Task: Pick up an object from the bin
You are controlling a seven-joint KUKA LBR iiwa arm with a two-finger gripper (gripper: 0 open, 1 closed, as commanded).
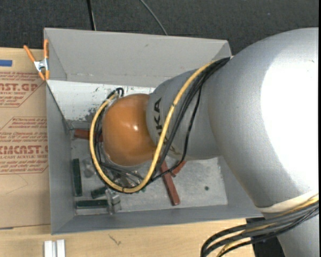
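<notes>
A dark green bar point(75, 176) lies along the bin's left wall. A second dark green bar point(91, 203) lies along the front wall, with a small grey metal piece point(113, 202) at its right end. To the right, a reddish-brown stick point(170, 188) slants across the floor, its upper end hidden under the arm. The end of another reddish-brown piece point(81, 135) pokes out at the left, near the back. A small pale thing point(88, 169) rests beside the upright green bar.
The arm reaches in from the right and its orange cover and looped cables hang low over the middle of the bin, hiding what lies beneath. Bare speckled floor shows at the front right.
</notes>
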